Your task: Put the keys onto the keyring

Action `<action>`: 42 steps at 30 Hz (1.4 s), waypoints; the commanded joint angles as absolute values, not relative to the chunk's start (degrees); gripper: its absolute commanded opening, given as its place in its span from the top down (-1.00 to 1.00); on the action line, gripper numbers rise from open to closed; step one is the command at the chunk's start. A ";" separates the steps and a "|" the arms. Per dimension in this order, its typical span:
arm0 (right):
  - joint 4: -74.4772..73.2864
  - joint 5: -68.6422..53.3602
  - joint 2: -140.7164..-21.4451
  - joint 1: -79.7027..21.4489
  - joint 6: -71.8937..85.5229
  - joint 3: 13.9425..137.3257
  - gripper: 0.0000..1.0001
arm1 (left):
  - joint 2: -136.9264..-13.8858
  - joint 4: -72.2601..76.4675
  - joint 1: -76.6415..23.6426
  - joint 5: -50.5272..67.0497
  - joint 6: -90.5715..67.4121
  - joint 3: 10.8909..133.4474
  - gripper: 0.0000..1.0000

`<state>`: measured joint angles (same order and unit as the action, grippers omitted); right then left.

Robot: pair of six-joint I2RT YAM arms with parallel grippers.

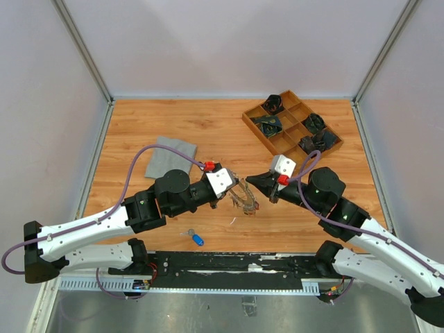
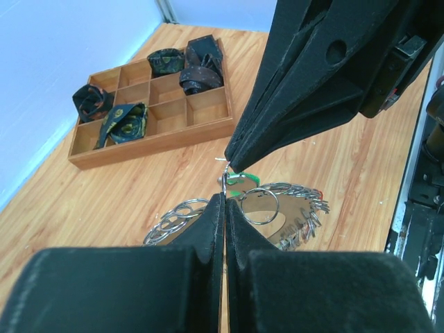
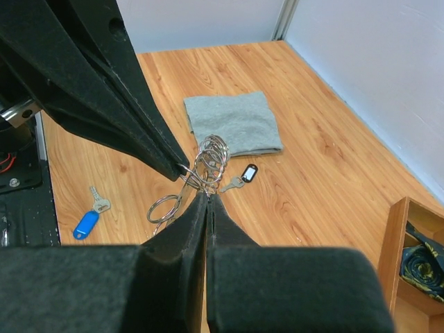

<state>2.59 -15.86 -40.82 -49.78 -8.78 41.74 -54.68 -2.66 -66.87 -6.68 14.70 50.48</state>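
One blue-tagged key is lying by the tabletop's near edge. Your left hand and right hand are both pinching shut on the keyring mid-tabletop. Grey cloth is sitting beyond, wooden tray at the far right corner.

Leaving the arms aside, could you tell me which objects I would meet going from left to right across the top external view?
Grey cloth → blue-tagged key → keyring → wooden compartment tray
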 commanded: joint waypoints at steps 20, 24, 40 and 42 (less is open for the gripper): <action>3.19 -22.42 -35.23 -49.61 -13.59 43.10 0.34 | -47.53 8.54 -66.82 -4.09 6.11 47.57 0.99; 3.39 -29.84 -35.59 -49.62 -13.06 44.73 0.35 | -44.30 12.08 -66.87 -1.68 2.74 44.25 0.99; 10.51 -44.99 -42.88 -49.59 0.06 49.65 0.38 | -37.17 16.58 -66.80 10.73 -2.05 39.97 0.99; 10.82 -44.96 -42.70 -49.64 0.41 49.71 0.37 | -37.18 16.49 -66.81 11.98 -2.14 40.15 0.99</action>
<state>7.62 -42.00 -43.33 -49.78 -2.52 47.51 -37.78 11.97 -66.87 7.44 -1.61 39.20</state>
